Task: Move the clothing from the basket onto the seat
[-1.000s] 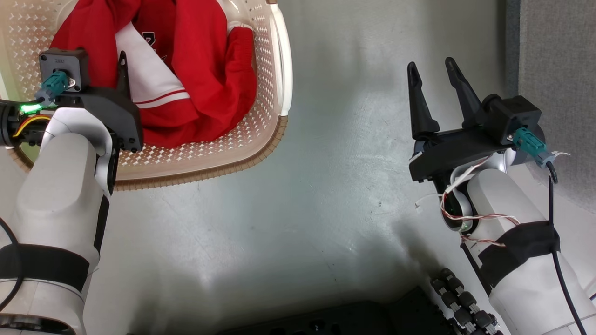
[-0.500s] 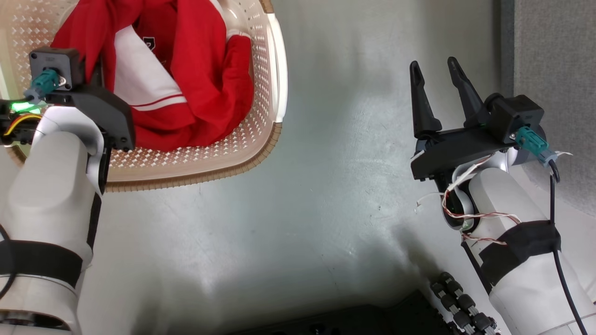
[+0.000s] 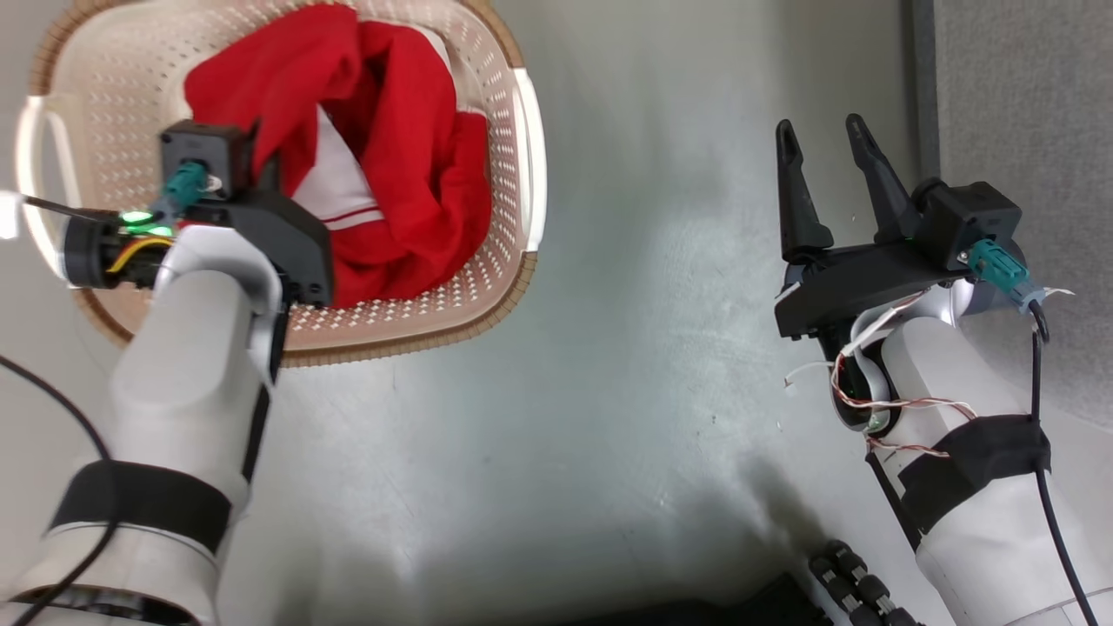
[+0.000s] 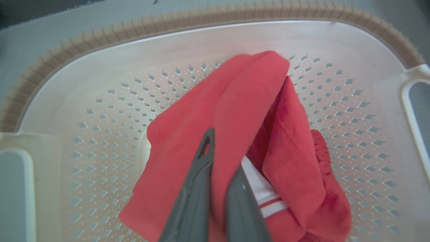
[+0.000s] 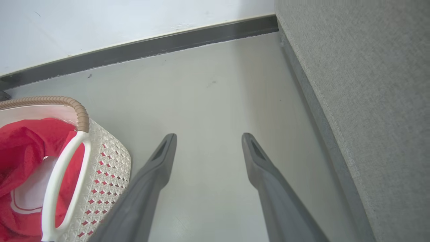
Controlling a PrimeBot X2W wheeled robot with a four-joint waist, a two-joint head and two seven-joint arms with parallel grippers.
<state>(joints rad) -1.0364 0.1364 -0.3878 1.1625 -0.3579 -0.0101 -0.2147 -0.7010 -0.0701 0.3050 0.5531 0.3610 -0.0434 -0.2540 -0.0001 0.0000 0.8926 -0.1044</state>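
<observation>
The left gripper (image 4: 220, 148) has its two dark fingers (image 4: 195, 188) pressed nearly together, pinching a fold of the clothing (image 4: 242, 101). The pale left forearm (image 3: 187, 391) rises from the lower left of the head view. At that view's right, the right gripper (image 3: 822, 126) points up with its fingers spread apart, gripping nothing. The right forearm (image 3: 983, 504) enters from the lower right.

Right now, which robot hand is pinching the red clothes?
The left gripper: shut on the red clothing in the basket. The right gripper is open, holding nothing.
</observation>
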